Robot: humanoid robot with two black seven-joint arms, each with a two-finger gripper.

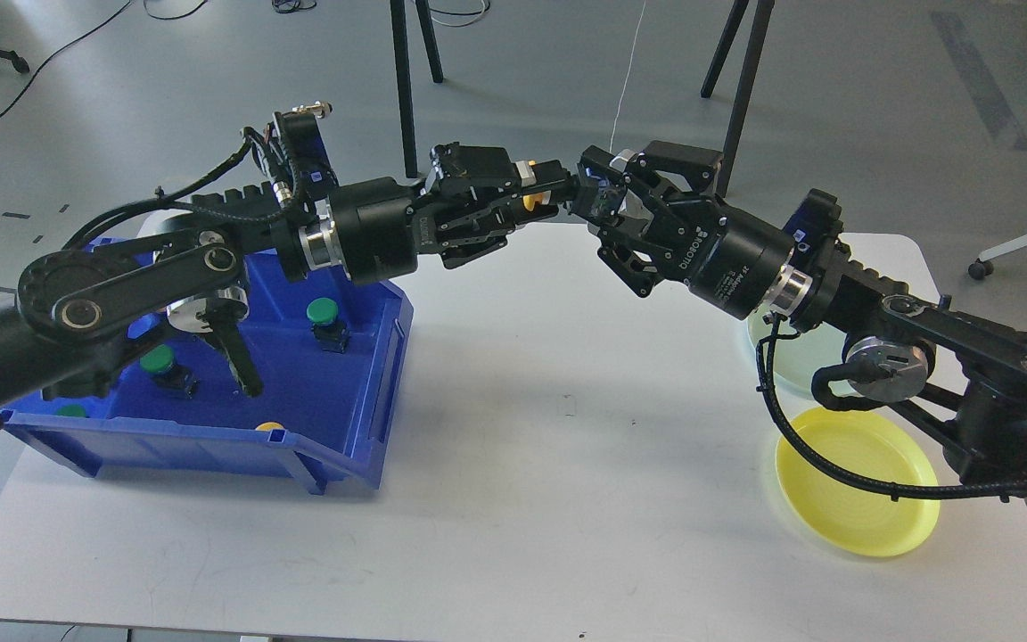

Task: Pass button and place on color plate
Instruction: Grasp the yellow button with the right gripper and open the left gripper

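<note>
A white rectangular tabletop [513, 464] carries everything, and above its far edge the two black arms meet almost tip to tip. On the left side of the table sits a deep blue plastic bin [335, 401] with several green-capped push buttons [323, 312] inside it. On the right lie a round yellow plastic plate [852, 508] near the front edge and, just behind it, a pale green round plate [785, 361] mostly hidden by the right arm. The left gripper [542, 196] has its fingers closed around a small yellow-capped push button [531, 201], held in the air over the table's far edge. The right gripper [598, 201] faces it with fingers partly open, their tips right at the button, though actual contact cannot be judged.
</note>
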